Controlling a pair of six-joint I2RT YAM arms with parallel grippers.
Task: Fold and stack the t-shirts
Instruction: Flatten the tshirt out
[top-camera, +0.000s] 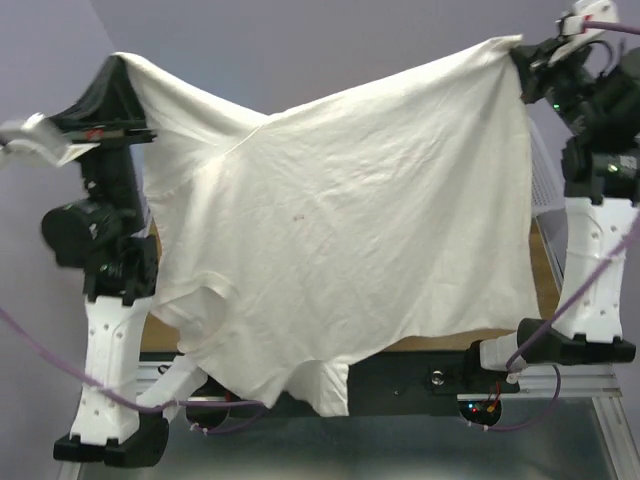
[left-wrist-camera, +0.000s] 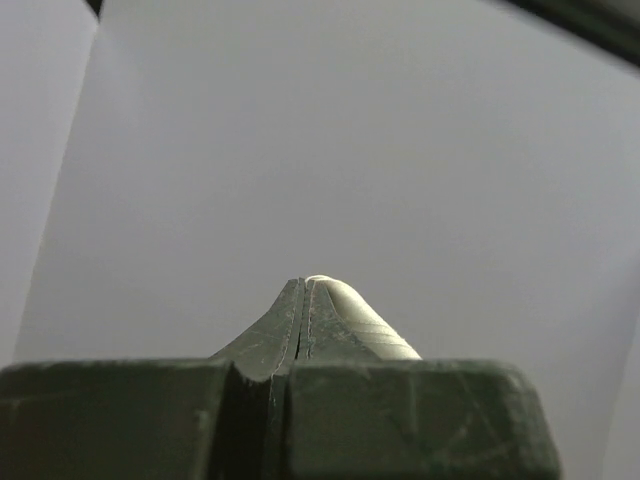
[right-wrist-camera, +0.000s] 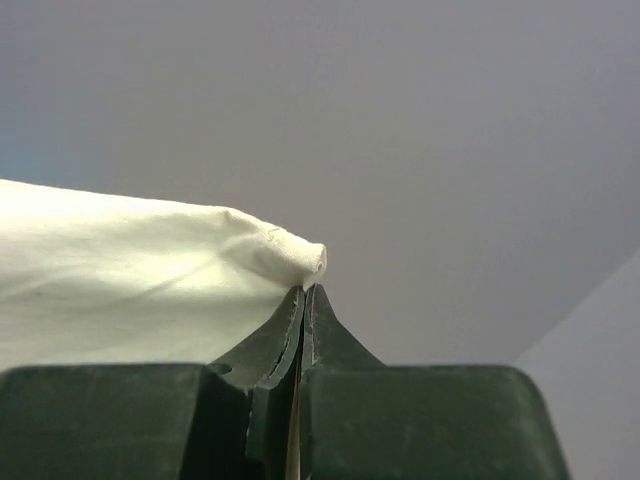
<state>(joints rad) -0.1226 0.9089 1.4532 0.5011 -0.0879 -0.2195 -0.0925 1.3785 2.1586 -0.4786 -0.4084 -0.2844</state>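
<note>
Edges/room: the cream-white t-shirt (top-camera: 350, 230) hangs in the air as a wide sheet, hiding most of the table (top-camera: 546, 285). Only slivers of tabletop show at the left, below the cloth and at the right, beside the white mesh basket (top-camera: 545, 185). The top edge sags at the middle and the lower edge is ragged, with flaps hanging down over the arm bases. Bare wall lies above and behind.

Arms: both are raised high and well apart, one at each top corner.

Left gripper (top-camera: 118, 62): jaws pressed together, pinching a fold of cloth that shows beside the fingertips in the wrist view.

Right gripper (top-camera: 520, 50): jaws pressed together on a rolled hem corner.

Shirt axis: the long axis runs left to right between the grippers, with the cloth face toward the camera.
</note>
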